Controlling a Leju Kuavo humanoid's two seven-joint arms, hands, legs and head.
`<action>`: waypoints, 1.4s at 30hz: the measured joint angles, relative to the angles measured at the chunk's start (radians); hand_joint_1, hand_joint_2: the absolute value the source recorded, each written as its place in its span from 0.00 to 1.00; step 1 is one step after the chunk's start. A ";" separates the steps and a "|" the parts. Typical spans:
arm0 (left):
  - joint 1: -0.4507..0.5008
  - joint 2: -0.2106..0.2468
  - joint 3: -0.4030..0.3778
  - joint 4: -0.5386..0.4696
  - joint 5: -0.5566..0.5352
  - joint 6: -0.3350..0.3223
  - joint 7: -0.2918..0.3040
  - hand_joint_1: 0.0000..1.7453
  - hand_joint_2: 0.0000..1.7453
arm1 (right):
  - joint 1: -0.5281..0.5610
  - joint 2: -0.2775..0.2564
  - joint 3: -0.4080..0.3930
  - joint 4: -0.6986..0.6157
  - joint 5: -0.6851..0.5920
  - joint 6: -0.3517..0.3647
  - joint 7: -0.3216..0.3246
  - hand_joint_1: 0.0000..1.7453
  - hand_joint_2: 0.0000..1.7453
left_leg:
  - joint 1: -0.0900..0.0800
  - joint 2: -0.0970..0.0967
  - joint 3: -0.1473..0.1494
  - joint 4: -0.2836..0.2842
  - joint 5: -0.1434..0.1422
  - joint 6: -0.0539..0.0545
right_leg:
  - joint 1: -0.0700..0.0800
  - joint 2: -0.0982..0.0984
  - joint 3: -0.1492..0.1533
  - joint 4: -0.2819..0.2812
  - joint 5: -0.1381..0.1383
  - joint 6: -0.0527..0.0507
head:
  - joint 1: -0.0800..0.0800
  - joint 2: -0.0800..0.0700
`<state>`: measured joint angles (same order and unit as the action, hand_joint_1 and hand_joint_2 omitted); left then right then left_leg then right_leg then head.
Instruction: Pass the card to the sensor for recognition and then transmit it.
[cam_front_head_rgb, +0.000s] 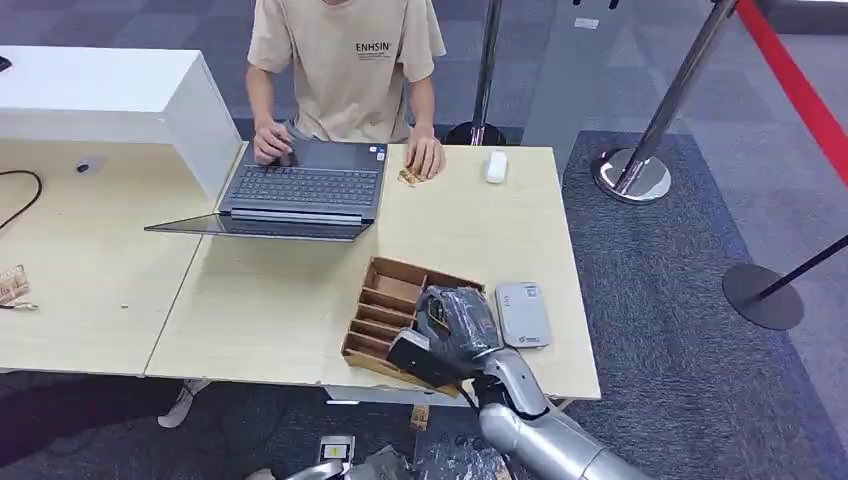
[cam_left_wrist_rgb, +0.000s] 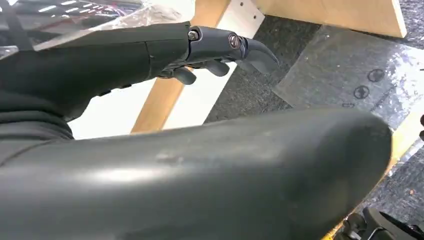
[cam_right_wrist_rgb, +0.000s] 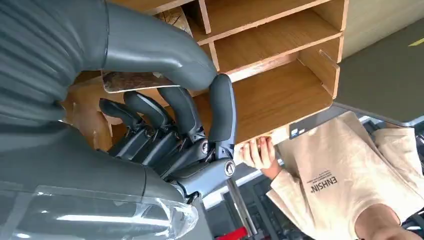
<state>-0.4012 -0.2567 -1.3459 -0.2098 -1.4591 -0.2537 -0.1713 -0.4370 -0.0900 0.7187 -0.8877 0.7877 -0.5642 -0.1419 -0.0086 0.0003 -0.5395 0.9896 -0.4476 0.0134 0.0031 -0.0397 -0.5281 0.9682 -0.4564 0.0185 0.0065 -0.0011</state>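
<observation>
A wooden slotted tray (cam_front_head_rgb: 385, 290) sits near the table's front edge, and my right hand (cam_front_head_rgb: 452, 328) is bent down over its near right end. In the right wrist view the thumb and fingers of that hand (cam_right_wrist_rgb: 175, 115) pinch a thin brownish card (cam_right_wrist_rgb: 132, 81) at the tray's (cam_right_wrist_rgb: 280, 45) slots. The grey-white card sensor (cam_front_head_rgb: 522, 313) lies flat on the table just right of the tray and the hand. My left hand (cam_left_wrist_rgb: 220, 47) hangs below the table edge with its fingers apart, holding nothing.
A person (cam_front_head_rgb: 350, 70) sits across the table with one hand on an open laptop (cam_front_head_rgb: 300, 190) and the other beside it. A small white object (cam_front_head_rgb: 495, 165) lies near the far edge. A white box (cam_front_head_rgb: 110, 95) stands at the back left. Stanchion bases (cam_front_head_rgb: 632, 175) (cam_front_head_rgb: 763, 295) stand on the right floor.
</observation>
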 joint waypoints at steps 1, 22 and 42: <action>0.000 0.000 -0.002 0.000 -0.001 0.000 0.000 0.00 0.00 | 0.000 0.000 0.001 0.000 0.000 -0.004 -0.002 1.00 1.00 | 0.000 0.000 0.000 0.000 0.000 0.000 | 0.000 0.000 0.000 0.000 0.000 0.000 | 0.000 0.000; 0.000 0.002 -0.004 0.000 -0.013 -0.003 -0.005 0.00 0.00 | -0.021 0.002 -0.008 -0.013 -0.005 -0.060 -0.018 1.00 1.00 | 0.000 0.000 0.000 0.000 0.000 0.000 | 0.000 0.000 0.000 0.000 0.000 0.000 | 0.000 0.000; 0.000 0.002 -0.003 0.000 -0.002 -0.021 -0.003 0.00 0.00 | -0.075 0.001 -0.030 -0.100 -0.022 -0.082 -0.019 1.00 1.00 | 0.000 0.000 0.000 0.000 0.000 0.000 | 0.000 0.000 0.000 0.000 0.000 0.000 | 0.000 0.000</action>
<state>-0.4010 -0.2552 -1.3493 -0.2094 -1.4614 -0.2750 -0.1740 -0.5123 -0.0889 0.6890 -0.9876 0.7660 -0.6462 -0.1609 -0.0087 0.0003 -0.5394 0.9896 -0.4476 0.0134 0.0031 -0.0397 -0.5280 0.9684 -0.4564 0.0185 0.0065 -0.0011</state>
